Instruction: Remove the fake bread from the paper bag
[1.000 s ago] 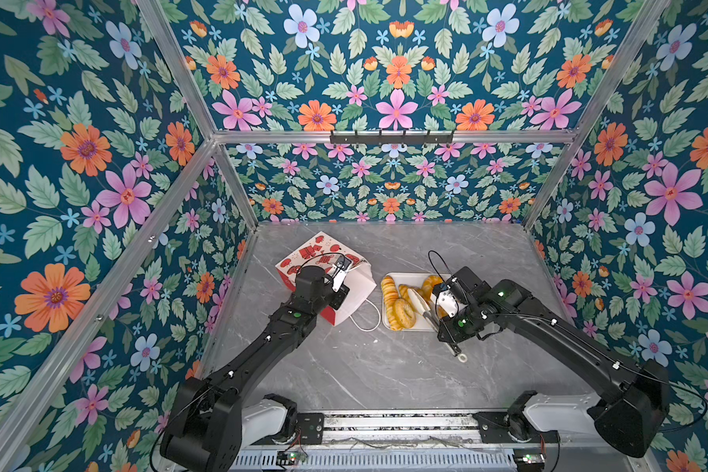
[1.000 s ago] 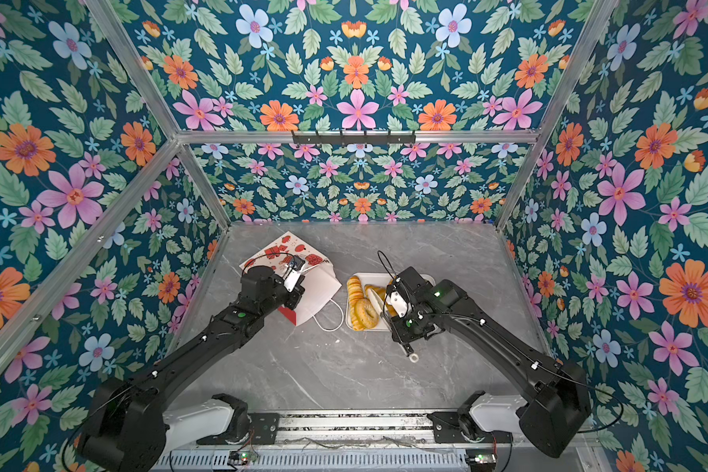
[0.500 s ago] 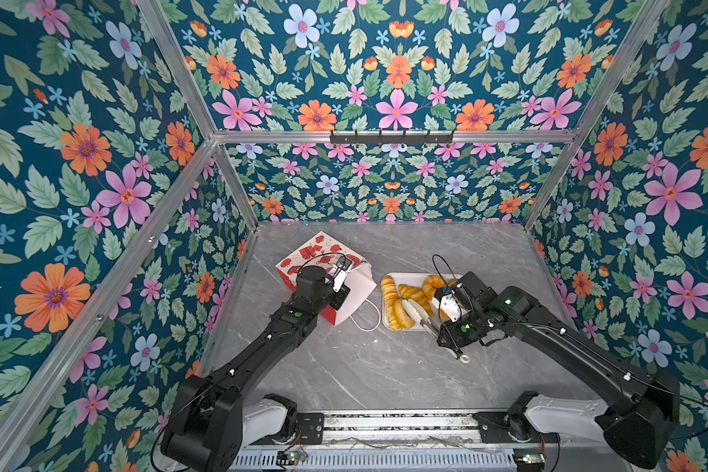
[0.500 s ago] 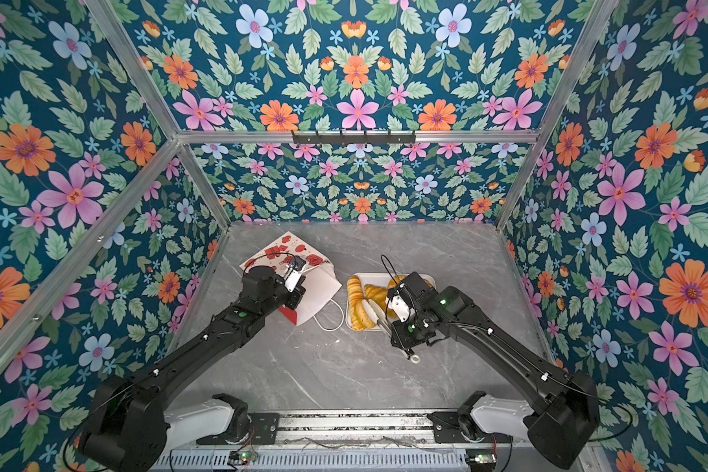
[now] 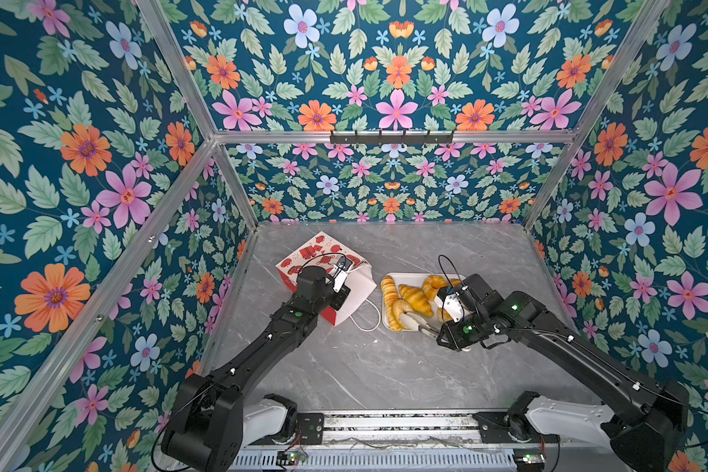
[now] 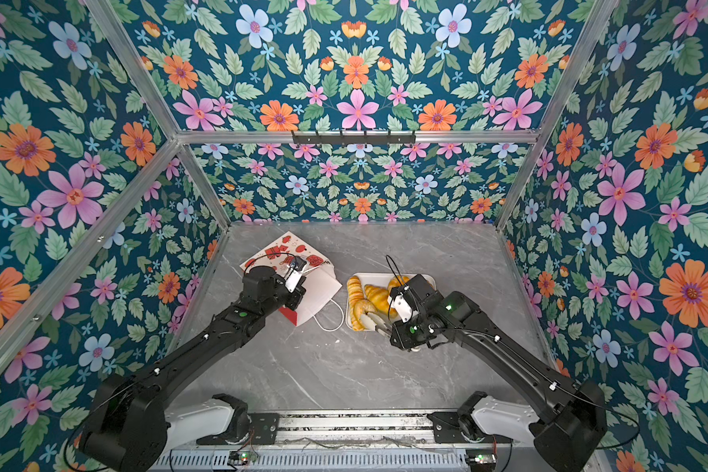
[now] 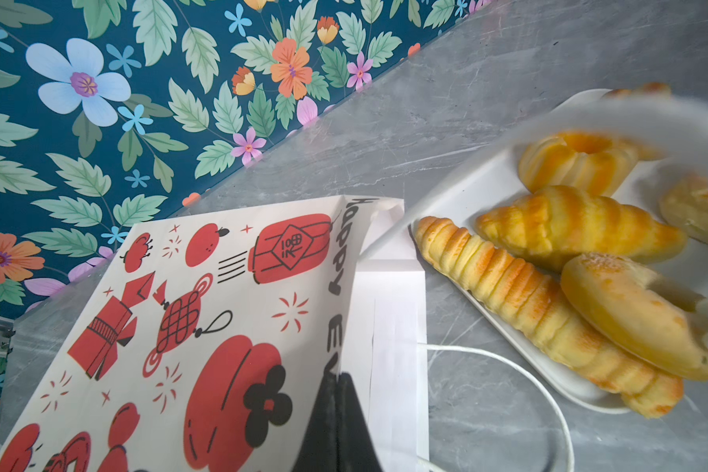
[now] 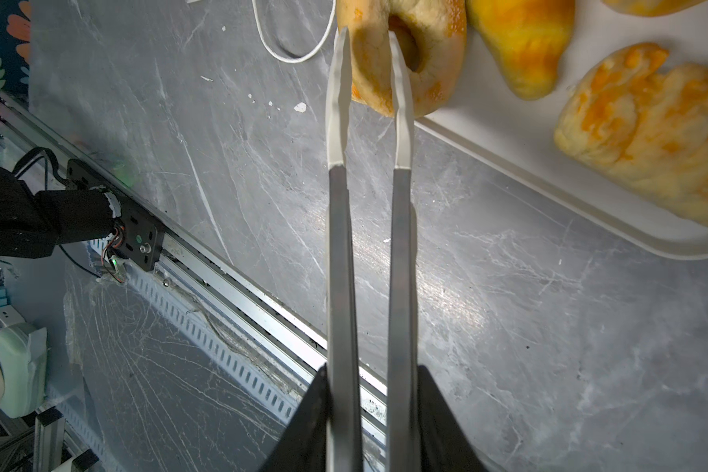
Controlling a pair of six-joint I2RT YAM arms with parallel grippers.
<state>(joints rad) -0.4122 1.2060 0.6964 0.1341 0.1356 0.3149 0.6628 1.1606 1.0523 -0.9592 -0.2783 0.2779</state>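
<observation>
Worktop (image 5: 364,367): the paper bag (image 5: 293,265) lies on its side near the left edge, just beside the tray (image 5: 410,276) at mid-worktop. All the fake bread (image 5: 415,298) in view lies on the tray, outside the bag. The left tool (image 7: 338,378) is pressed together on the bag's rim. The right tool (image 8: 372,380) clamps tongs (image 8: 340,245). Their tips straddle the ring doughnut (image 8: 438,61) wall at the tray's near left corner.

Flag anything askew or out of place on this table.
The ring doughnut juts past the white tray's rim, one tongs tip through its hole. The paper bag lies flat on its side. White flecks dot the table.
</observation>
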